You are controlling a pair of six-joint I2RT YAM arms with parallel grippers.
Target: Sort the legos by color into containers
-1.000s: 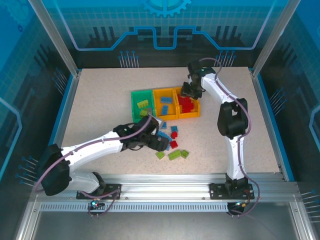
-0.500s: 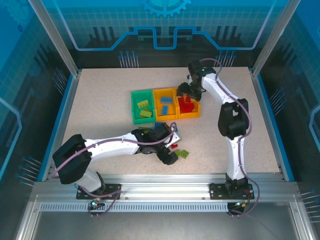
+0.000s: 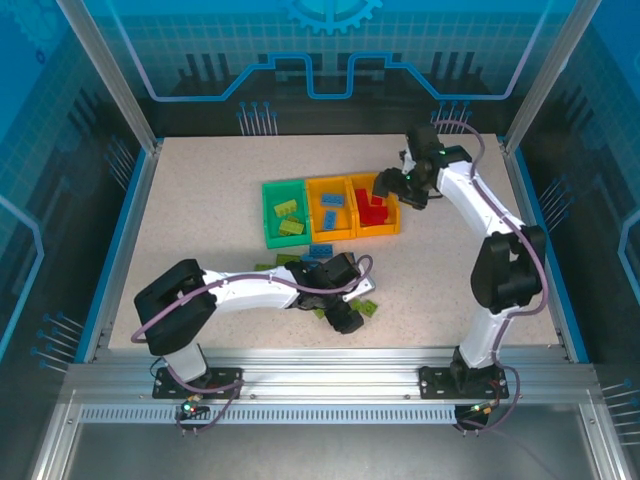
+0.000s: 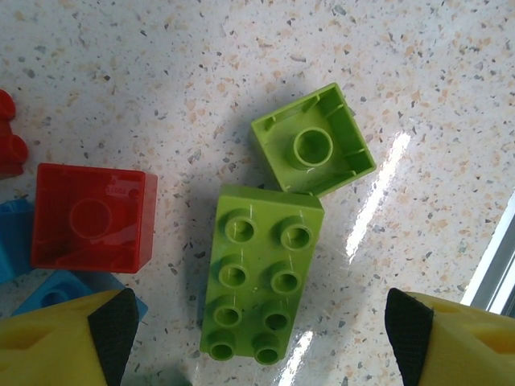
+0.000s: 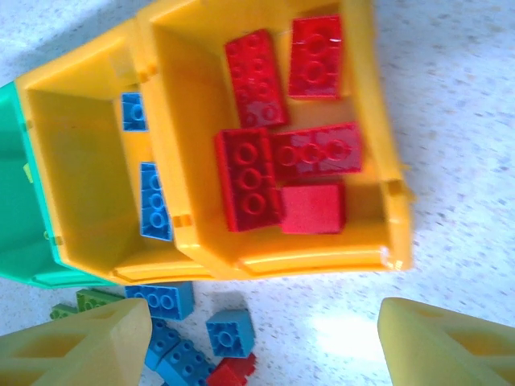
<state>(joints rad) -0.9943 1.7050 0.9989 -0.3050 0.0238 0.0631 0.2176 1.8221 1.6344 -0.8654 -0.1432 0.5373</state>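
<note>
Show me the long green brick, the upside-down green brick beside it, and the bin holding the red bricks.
long green brick (image 4: 261, 273), left wrist view, middle of its studded top.
upside-down green brick (image 4: 314, 141), left wrist view, its hollow underside.
bin holding the red bricks (image 5: 322, 257), right wrist view, its orange side wall.

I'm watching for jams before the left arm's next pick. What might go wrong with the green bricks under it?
1. The left gripper hangs open over the long green brick, whose far end touches an overturned square green brick; a grasp may drag or flip that one.
2. The red square brick and a blue brick lie close to one finger, which might land on them descending.
</note>
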